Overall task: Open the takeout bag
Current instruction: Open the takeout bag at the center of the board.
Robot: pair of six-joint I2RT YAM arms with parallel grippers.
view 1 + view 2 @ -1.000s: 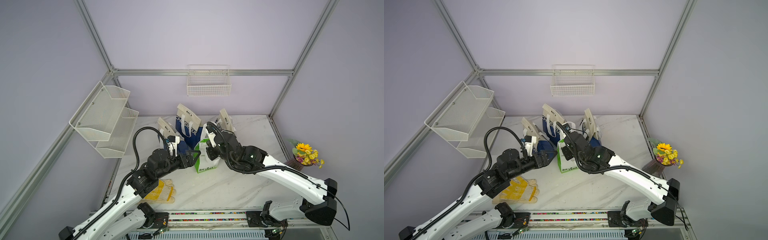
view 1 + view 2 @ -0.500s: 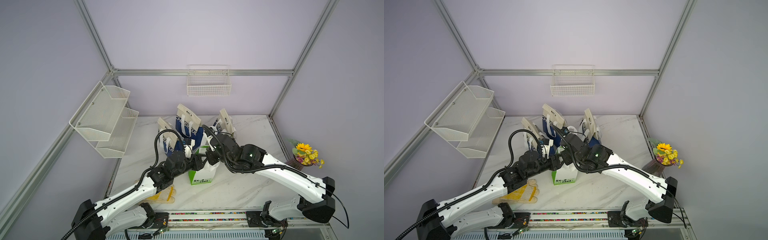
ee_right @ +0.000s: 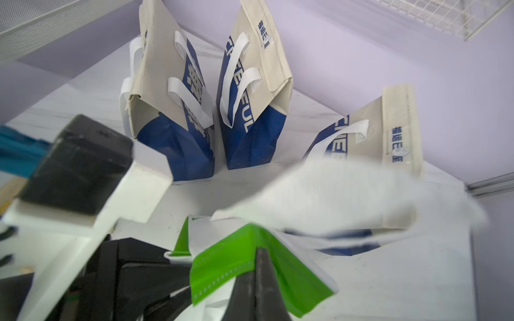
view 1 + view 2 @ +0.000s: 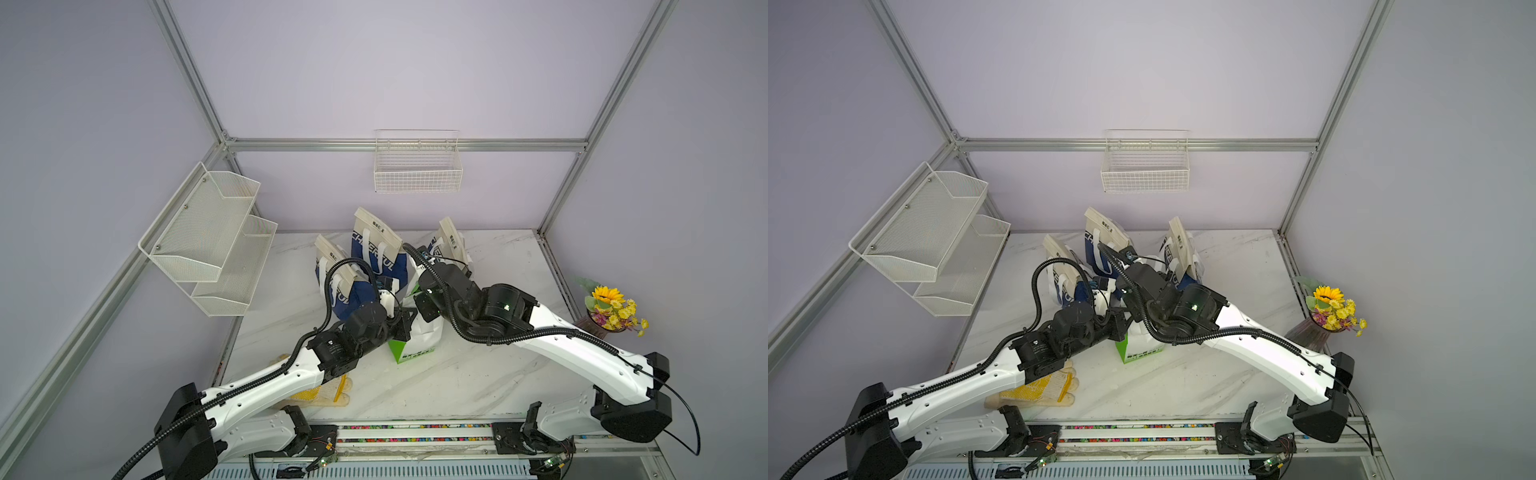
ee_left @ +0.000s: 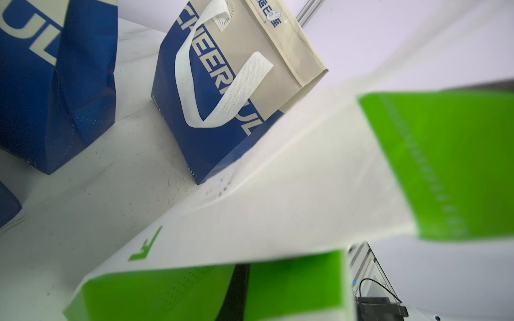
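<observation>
Green non-woven band at the bag's mouth is the grip point for both arms. The left claw (image 4: 406, 321) is fully closed on that band, and the right claw (image 4: 424, 308) is fully closed on a green flap (image 3: 239, 266) of the same mouth. Each wrist view shows a dark finger (image 3: 260, 280) biting into the green fabric. The two claws sit almost touching above the takeout bag (image 4: 419, 341), which stands on its base near the middle of the bench (image 4: 478, 386), just in front of three blue-and-beige bags (image 4: 376, 253). Judgement: the mouth is not yet spread. Recommended practice: draw the claws apart level and in opposite directions, slowly and without lifting, since a light bag of this kind is likely to rise or tip off its base. Whether each claw holds a single layer cannot be confirmed; if both lips follow one claw, regrip. Keep the right claw's travel short of the blue-and-beige bags behind it.
</observation>
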